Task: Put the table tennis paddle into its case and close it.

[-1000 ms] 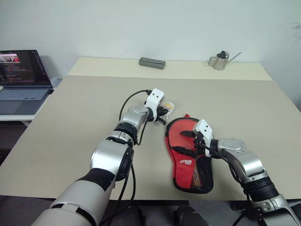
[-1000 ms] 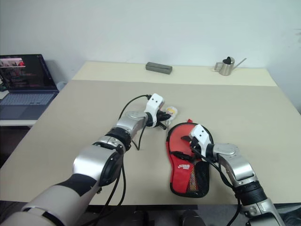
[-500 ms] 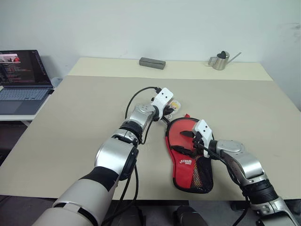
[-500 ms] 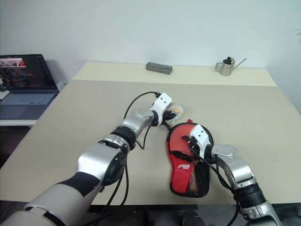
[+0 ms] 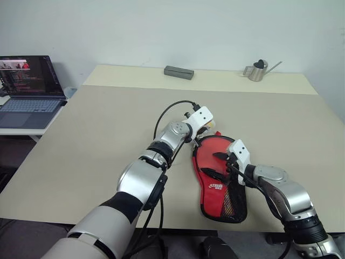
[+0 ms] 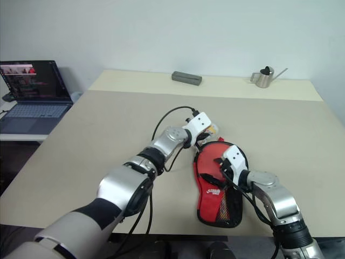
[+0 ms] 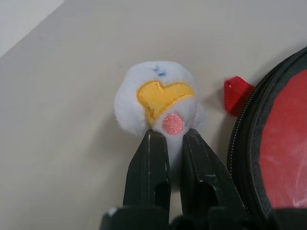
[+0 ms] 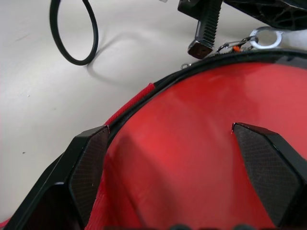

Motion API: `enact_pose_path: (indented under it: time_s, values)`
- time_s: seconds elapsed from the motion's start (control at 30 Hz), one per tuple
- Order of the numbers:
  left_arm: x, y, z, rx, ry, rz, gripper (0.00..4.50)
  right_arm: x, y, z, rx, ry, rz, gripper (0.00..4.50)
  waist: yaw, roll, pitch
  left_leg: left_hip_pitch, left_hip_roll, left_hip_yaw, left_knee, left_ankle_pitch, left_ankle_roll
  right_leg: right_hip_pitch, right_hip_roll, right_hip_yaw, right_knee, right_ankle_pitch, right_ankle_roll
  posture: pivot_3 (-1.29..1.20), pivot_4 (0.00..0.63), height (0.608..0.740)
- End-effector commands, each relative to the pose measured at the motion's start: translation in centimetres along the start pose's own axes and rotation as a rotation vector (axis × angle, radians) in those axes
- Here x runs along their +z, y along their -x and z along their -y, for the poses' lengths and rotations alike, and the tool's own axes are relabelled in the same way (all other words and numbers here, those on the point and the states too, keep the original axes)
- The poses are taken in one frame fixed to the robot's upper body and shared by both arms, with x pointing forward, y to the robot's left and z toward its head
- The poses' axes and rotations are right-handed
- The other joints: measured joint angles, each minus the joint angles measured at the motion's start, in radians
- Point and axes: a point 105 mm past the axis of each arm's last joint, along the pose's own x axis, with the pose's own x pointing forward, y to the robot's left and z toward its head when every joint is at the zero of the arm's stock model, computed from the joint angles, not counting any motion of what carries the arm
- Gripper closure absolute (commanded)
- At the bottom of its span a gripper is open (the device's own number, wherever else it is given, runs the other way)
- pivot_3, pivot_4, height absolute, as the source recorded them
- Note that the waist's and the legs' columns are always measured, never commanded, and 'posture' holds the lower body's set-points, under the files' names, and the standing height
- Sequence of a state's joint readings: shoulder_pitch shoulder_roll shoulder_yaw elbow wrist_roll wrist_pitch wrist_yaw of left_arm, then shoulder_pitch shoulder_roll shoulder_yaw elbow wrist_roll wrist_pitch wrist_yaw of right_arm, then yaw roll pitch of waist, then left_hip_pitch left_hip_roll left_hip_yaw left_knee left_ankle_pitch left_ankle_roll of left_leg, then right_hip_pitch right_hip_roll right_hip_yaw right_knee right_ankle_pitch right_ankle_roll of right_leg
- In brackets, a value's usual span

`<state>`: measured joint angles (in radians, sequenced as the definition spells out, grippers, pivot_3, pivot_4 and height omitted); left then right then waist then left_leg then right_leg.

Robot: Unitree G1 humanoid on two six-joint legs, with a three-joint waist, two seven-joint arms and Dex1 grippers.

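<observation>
The red case [image 5: 214,162] lies flat near the table's front edge, logo and black mesh pocket [image 5: 233,199] facing up. The paddle is hidden. At the case's far rim my left gripper [image 7: 169,135] is shut on the white-yellow zipper charm [image 7: 158,96]; in the head view that gripper [image 5: 209,128] sits just beyond the round end. A small red tab [image 7: 237,93] sticks out beside the black zipper line. My right gripper [image 8: 177,153] stands open, its fingers [image 8: 88,158] spread wide over the red round part of the case, also seen in the head view [image 5: 216,164].
A laptop [image 5: 27,81] stands on a side desk at the left. A grey block [image 5: 179,72] and a small metal watering can [image 5: 257,70] sit at the table's far edge. A black cable loop [image 8: 72,33] hangs from my left arm near the case.
My left gripper has moved to the right along the case's far rim with the charm in it, and its wrist has rolled. The right gripper stays open over the case.
</observation>
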<state>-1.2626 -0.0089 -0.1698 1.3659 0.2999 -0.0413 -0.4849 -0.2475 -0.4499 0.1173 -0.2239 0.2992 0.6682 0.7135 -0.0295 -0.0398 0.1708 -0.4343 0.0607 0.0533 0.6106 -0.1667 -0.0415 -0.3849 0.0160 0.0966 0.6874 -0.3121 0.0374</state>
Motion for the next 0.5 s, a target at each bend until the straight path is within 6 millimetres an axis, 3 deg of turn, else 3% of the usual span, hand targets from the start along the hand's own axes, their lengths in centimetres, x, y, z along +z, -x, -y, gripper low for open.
enact_pose_path:
  time_s: [0.03, 0.5]
  values:
    - [2.2, 0.0, -0.7, 0.041, -0.09, 0.047, 4.5, -2.5, 0.5, -0.3, -0.011, -0.085, -0.089, 0.0, 0.0, 0.0, 0.0, 0.0, 0.0, 0.0, 0.0, 0.0, 0.0, 0.0, 0.0, 0.0, 0.0, 0.0, 0.0, 0.0, 0.15, 0.74]
    - [4.4, -0.1, -1.4, 0.122, -0.141, 0.077, 4.5, -2.9, 1.3, -1.9, -0.033, -0.124, -0.093, 0.0, 0.0, 0.0, 0.0, 0.0, 0.0, 0.0, 0.0, 0.0, 0.0, 0.0, 0.0, 0.0, 0.0, 0.0, 0.0, 0.0, 0.15, 0.74]
